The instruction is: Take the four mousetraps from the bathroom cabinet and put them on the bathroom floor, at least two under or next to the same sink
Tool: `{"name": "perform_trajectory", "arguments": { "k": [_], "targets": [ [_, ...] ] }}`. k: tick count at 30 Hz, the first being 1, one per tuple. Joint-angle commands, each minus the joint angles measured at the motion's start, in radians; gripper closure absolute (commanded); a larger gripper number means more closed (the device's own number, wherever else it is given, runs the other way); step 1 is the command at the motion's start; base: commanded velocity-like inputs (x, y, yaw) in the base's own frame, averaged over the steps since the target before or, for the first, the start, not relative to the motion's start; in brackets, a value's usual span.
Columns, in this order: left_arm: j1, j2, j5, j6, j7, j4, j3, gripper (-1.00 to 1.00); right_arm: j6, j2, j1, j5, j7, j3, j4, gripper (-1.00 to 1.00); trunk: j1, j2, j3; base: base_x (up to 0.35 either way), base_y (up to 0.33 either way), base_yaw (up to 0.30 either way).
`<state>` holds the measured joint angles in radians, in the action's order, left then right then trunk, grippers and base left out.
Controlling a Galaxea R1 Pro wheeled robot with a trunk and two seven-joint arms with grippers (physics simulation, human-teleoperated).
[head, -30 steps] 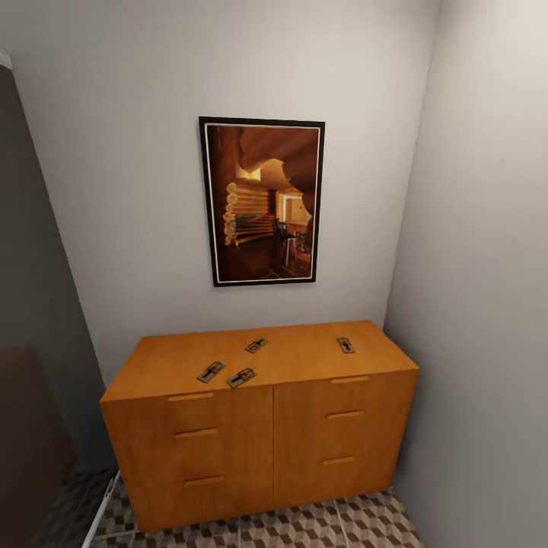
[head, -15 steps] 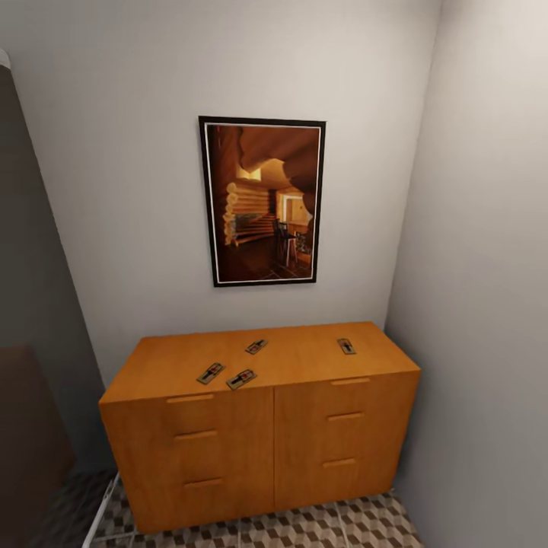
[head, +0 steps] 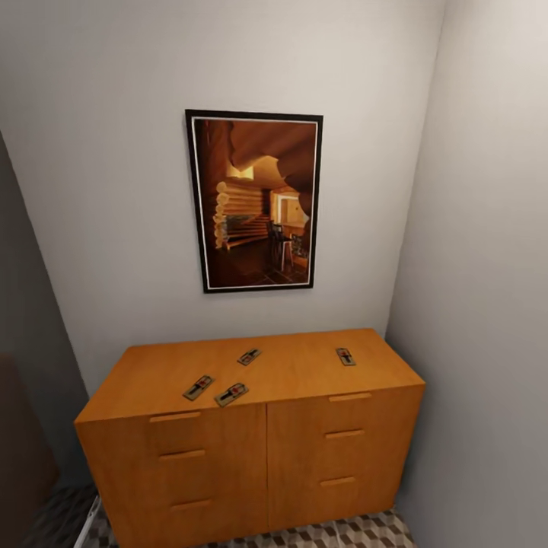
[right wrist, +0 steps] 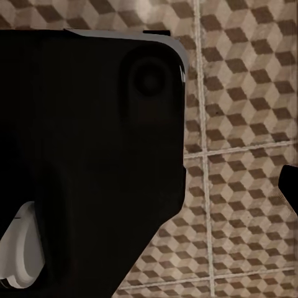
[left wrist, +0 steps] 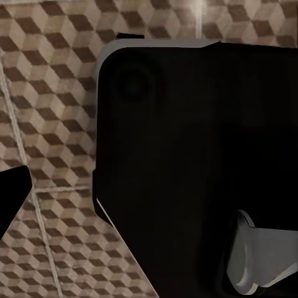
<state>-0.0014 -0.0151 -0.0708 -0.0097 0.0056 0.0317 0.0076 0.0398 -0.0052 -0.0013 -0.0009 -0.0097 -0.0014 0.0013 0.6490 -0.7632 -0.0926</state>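
Note:
The orange-brown cabinet point(head: 304, 377) stands against the far wall in the head view, all drawers shut. Several mousetraps lie flat on its top: two close together near the front left point(head: 199, 387) point(head: 231, 394), one behind them towards the middle point(head: 249, 356), and one apart at the right point(head: 345, 356). The cube-patterned bathroom floor point(head: 342, 533) shows below the cabinet. In the left wrist view a dark fingertip point(left wrist: 12, 195) hangs over the floor tiles point(left wrist: 56, 81); a dark fingertip point(right wrist: 290, 189) does the same in the right wrist view. The sink is out of view.
A framed brown picture point(head: 255, 202) hangs above the cabinet. A pale wall point(head: 487, 304) closes the right side right up to the cabinet's end. A dark panel point(head: 23, 426) stands at the left. My own black base point(left wrist: 198, 161) point(right wrist: 87, 155) is over the tiles in both wrist views.
The whole head view has shifted: the cabinet and picture look larger and the cabinet sits lower, so the camera has moved closer. The mousetraps lie where they were.

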Motion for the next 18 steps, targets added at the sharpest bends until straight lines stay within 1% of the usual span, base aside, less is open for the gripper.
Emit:
{"name": "perform_trajectory", "arguments": {
  "k": [1,7,18],
  "targets": [
    [0.000,0.000,-0.007,-0.001,0.001,0.001,0.000,-1.00,0.004,0.000,0.000,0.000,-0.001,0.000,0.000,-1.00,0.000,-0.001,-0.001,0.095,-0.046,0.000],
    [0.000,0.000,-0.007,-0.001,0.001,0.001,0.000,-1.00,0.004,-0.001,0.000,-0.001,-0.001,0.000,0.000,-1.00,0.000,-0.001,-0.001,0.051,-0.025,0.000],
    [0.000,0.000,-0.007,-0.001,0.001,0.001,0.000,-1.00,0.003,-0.001,0.000,0.000,-0.001,0.000,0.000,-1.00,0.000,-0.001,-0.001,0.011,-0.005,0.000]
  ]
}}
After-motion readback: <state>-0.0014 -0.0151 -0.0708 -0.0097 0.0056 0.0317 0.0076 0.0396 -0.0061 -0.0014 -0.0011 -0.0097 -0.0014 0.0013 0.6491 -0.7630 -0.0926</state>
